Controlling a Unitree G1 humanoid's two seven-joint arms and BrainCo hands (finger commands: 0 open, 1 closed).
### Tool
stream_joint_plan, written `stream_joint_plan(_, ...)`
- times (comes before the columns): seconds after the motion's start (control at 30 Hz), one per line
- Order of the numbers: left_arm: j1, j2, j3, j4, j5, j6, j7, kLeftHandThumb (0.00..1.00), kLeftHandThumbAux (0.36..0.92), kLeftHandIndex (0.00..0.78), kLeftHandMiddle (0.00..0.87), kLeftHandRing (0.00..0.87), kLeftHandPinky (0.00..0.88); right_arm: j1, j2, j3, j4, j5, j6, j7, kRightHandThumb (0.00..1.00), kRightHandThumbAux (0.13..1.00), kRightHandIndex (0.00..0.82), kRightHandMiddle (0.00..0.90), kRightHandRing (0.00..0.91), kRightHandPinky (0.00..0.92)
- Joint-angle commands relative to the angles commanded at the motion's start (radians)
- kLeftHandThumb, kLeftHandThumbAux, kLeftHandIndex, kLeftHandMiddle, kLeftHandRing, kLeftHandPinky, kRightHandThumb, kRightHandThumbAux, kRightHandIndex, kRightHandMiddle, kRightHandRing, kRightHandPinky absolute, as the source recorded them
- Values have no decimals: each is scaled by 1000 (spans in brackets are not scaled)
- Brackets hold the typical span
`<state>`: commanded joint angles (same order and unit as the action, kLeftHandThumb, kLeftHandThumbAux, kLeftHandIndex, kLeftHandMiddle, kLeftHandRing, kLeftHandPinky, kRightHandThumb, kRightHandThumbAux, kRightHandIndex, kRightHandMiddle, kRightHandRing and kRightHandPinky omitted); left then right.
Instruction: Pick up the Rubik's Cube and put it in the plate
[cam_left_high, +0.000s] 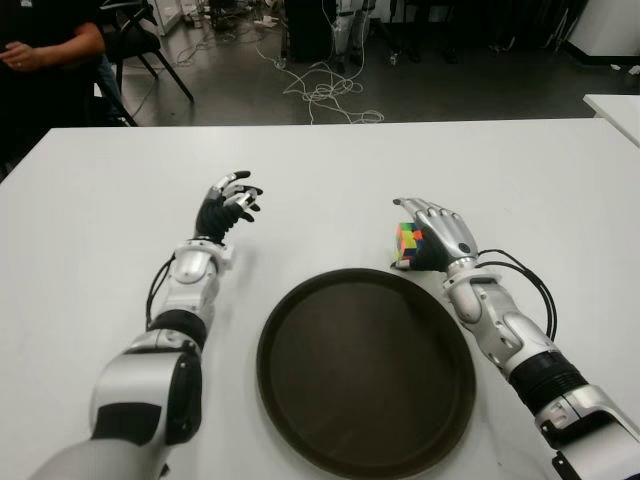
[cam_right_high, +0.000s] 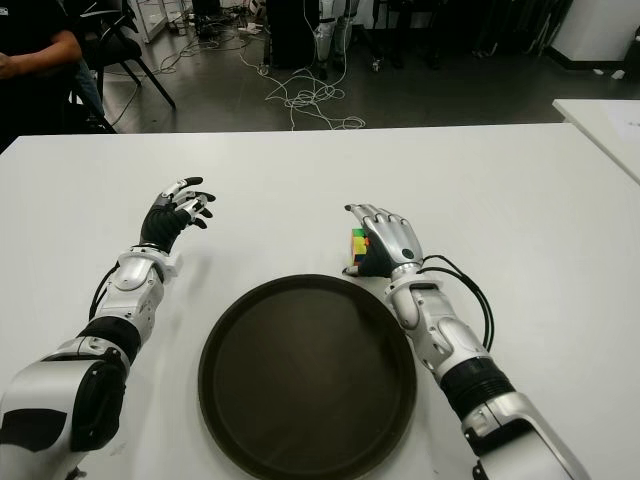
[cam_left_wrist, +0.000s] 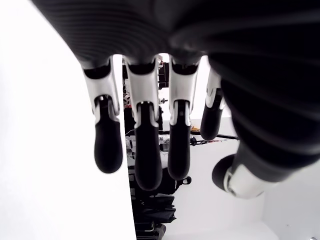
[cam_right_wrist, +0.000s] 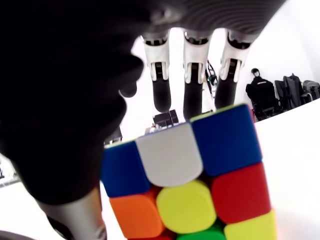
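One step is barely begun. Eye views: the Rubik's Cube (cam_left_high: 407, 241) sits on the table (cam_left_high: 330, 160) just outside the plate (cam_left_high: 365, 370) at its 1 o'clock, the right hand (cam_left_high: 438, 232) arched over it. The left hand (cam_left_high: 229, 203), at 10 o'clock, is idle.

Left wrist: fingers (cam_left_wrist: 148, 150) loosely spread, holding nothing.

Right wrist: fingers (cam_right_wrist: 193, 85) extend past the cube, not clamped; grasp, lift and placing remain.

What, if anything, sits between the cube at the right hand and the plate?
The right hand's thumb does. The Rubik's Cube is at the right hand, fingers extended over it, just beyond the far rim of the plate. The thumb lies between them. The left hand shows open, off to the plate's left.
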<state>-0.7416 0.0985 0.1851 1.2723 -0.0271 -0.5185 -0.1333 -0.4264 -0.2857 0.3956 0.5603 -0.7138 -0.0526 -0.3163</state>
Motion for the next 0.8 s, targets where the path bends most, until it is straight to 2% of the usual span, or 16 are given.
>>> stream_joint_plan(0.33,1,1,1,0,0,-2,2,136,666,247,453,517,575,-9,3,-9,14,12,11,19,0,869,168,217,234,244)
stream_joint_plan(0.8,0,0,11,-3,-10,9,-10,135,690,240,439,507,562,-20,13,-27,62,30,-17,-21,43,881,168,235,245,268)
